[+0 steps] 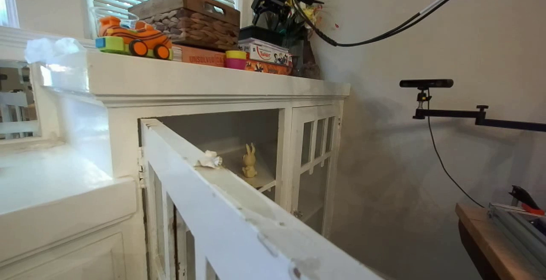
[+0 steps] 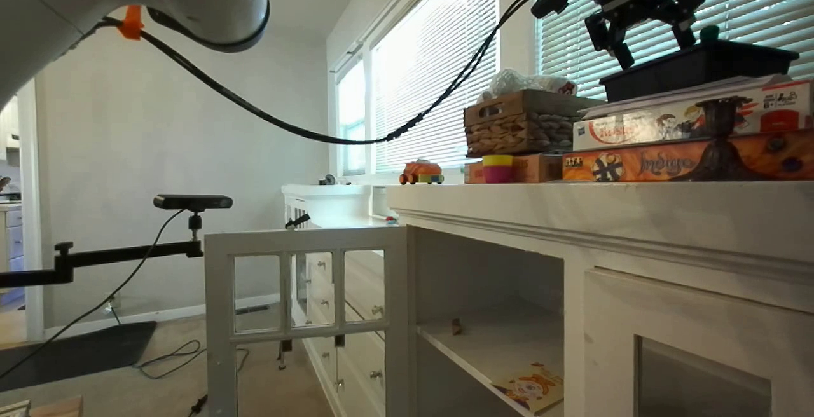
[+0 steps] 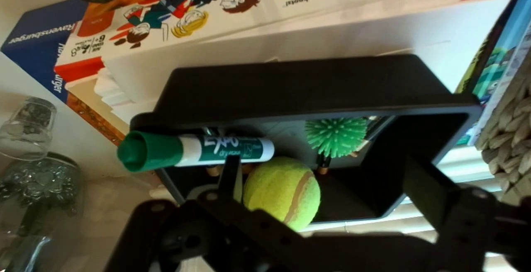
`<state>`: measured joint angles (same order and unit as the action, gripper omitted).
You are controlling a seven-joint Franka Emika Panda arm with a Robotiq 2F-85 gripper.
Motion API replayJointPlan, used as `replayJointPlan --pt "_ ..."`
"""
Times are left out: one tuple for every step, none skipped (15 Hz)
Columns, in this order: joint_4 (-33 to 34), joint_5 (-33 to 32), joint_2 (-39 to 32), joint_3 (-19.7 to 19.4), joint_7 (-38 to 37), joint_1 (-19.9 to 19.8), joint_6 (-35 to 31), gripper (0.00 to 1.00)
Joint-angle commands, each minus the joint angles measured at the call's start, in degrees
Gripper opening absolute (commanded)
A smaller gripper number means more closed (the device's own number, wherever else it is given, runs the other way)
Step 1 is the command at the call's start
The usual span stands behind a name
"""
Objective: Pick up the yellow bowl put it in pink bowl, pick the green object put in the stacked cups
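Note:
A yellow bowl (image 1: 236, 53) sits stacked in a pink bowl (image 1: 235, 63) on the cabinet top; both exterior views show the yellow bowl (image 2: 497, 160) and the pink bowl (image 2: 497, 175). A green spiky ball (image 3: 337, 136) lies in a black tray (image 3: 290, 87), with a green marker (image 3: 159, 151) and a tennis ball (image 3: 282, 193). The marker's capped end rests over the tray's rim. My gripper (image 3: 323, 168) is open and empty above the tray, its fingers wide apart, one beside the tennis ball. In an exterior view the gripper (image 2: 655, 49) hangs just over the tray (image 2: 699, 68).
The tray stands on stacked game boxes (image 2: 674, 121). A woven basket (image 2: 521, 124) and an orange toy car (image 1: 136, 39) stand along the cabinet top. A dark candlestick (image 2: 722, 137) stands before the boxes. Glassware (image 3: 37, 189) stands beside them. A cabinet door (image 1: 239, 203) hangs open below.

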<state>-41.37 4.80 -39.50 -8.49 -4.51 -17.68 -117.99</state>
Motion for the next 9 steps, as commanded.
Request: replayJointPlan --pt "4.7 1.0 -2.9 0.9 1.4 -1.0 1.3 1.00" --pt "4.9 1.1 -3.2 1.0 1.4 -1.0 1.2 1.00" --pt "5.1 1.1 -3.4 1.0 1.4 -1.0 1.2 1.00" --pt "5.3 1.1 -3.7 1.1 1.4 -1.1 1.3 1.00" --pt "5.5 1.1 -3.9 1.1 1.4 -1.1 1.4 1.00" --pt "5.8 1.1 -4.1 1.2 1.4 -1.1 1.4 1.00" --pt "5.9 1.1 -4.3 1.3 1.4 -1.2 1.3 1.00" --pt "6.0 1.1 -4.4 1.3 1.4 -1.2 1.3 1.00" --pt "6.1 1.2 -4.6 1.4 1.3 -1.3 1.3 1.00"
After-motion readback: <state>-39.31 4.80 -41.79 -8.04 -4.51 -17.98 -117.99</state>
